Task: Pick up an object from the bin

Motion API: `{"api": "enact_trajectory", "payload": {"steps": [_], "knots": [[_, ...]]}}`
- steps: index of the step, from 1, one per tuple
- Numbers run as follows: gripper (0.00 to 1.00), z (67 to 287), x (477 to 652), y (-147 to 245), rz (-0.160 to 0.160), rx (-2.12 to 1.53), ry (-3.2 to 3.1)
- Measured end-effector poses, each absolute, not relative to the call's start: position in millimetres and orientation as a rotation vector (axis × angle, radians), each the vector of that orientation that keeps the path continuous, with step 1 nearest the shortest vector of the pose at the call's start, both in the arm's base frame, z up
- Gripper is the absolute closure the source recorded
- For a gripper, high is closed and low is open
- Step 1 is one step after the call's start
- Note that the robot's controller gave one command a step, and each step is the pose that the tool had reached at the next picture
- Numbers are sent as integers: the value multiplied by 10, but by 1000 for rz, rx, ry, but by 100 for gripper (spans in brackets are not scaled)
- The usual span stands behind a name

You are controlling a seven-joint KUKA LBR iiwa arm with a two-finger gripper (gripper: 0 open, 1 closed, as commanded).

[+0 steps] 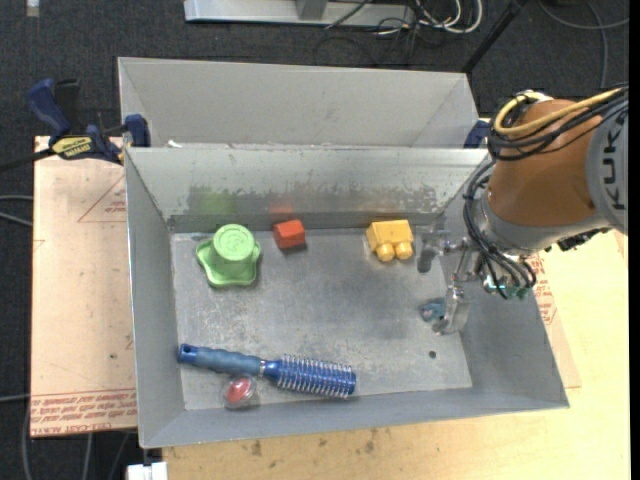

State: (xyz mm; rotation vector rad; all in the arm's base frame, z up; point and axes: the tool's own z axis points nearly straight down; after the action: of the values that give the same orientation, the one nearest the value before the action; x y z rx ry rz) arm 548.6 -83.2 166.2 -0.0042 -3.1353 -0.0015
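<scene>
Nothing is picked yet: the pincer hangs low by the right wall of the bin, and I cannot tell its grip.

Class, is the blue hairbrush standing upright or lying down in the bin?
Lying down: the blue hairbrush rests lengthwise on the bin floor, handle left.

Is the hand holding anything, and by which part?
Cannot be told. The hand is low by the right wall of the bin, with a small bluish-grey bit at its tip; no clear grip shows.
</scene>
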Motion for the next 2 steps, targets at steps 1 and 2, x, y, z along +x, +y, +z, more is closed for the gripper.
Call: {"api": "enact_trajectory", "payload": {"steps": [1, 2], "knots": [[0, 655, 5474, -1494, -1, -161, -3133], [0, 1017, 5485, -1547, 0, -196, -3141]]}}
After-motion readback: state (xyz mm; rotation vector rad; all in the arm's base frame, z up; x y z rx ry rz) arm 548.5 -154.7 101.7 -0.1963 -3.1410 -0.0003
